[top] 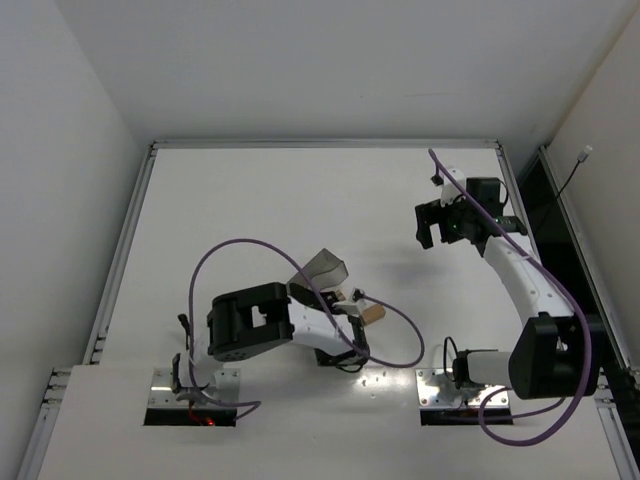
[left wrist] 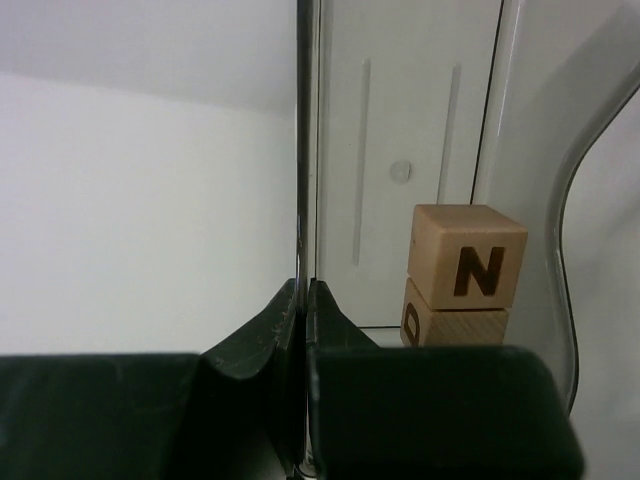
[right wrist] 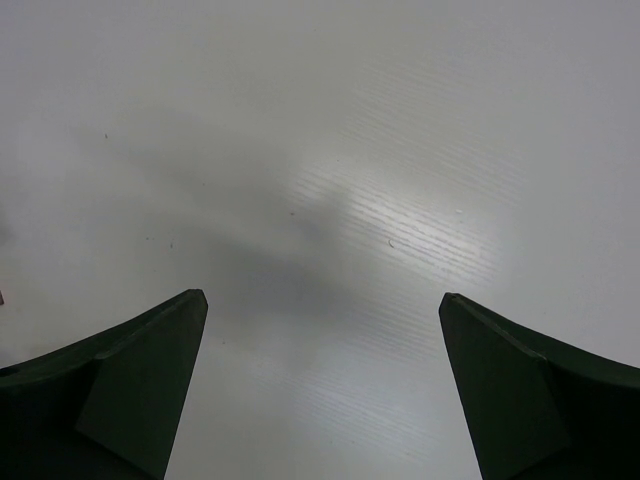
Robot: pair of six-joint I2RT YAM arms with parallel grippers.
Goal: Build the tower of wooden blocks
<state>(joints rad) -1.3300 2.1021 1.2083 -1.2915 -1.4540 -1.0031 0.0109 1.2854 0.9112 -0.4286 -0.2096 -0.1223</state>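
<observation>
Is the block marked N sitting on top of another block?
Yes, the N block rests directly on a second lettered block.

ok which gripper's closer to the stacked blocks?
Left. The left gripper is clamped on the bin wall with the stacked blocks just beside it; the right gripper hangs open over the table, well away.

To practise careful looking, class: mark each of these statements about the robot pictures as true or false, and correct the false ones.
1. The right pincer stands open with nothing between its fingers. True.
2. The block marked N lies alone on the table. False: it sits on top of another block.
3. The left pincer is wide open. False: it is shut on a thin wall of the plastic bin.
4. The block marked N is nearer the left pincer than the right pincer. True.
</observation>
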